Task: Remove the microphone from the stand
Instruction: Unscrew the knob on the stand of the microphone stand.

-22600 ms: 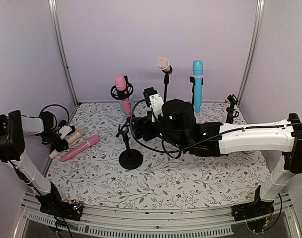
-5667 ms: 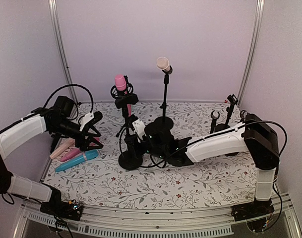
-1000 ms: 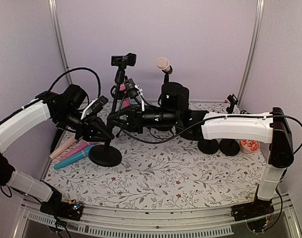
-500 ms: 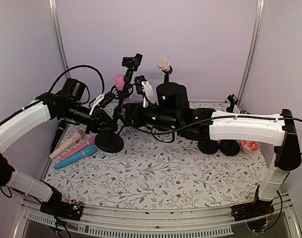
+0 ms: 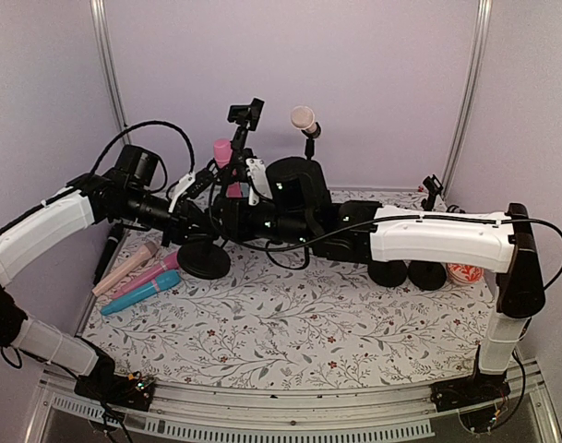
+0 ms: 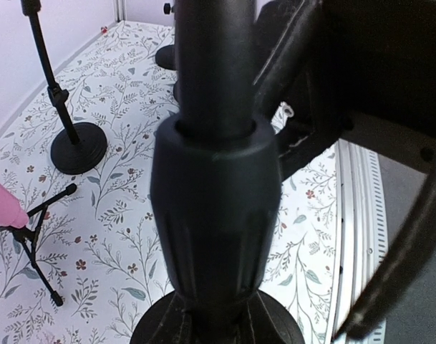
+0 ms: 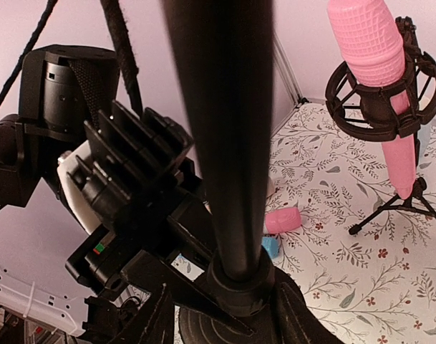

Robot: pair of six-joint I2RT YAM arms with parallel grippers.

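Note:
A black stand with a round base (image 5: 199, 263) leans right, and its top clip (image 5: 247, 113) looks empty. My left gripper (image 5: 190, 227) is shut on the stand's lower collar (image 6: 216, 215); its dark fingers (image 7: 189, 290) press the collar from the left. My right gripper (image 7: 225, 322) is open, one finger on each side of the pole (image 7: 221, 107), with gaps showing. A pink microphone (image 7: 368, 43) sits in a shock-mount tripod stand (image 5: 223, 152). A beige microphone (image 5: 304, 118) stands on a tall stand behind.
Blue (image 5: 142, 293), pink (image 5: 151, 274) and beige (image 5: 124, 268) microphones lie on the floral mat at the left. Two bare stand bases (image 5: 388, 272) (image 5: 428, 274) and a red-and-white round thing (image 5: 463, 272) sit at the right. Purple walls close in the back and sides.
The black stand's base has been lifted off the mat, and its pole now leans right. My right gripper is less open than before and now straddles the pole.

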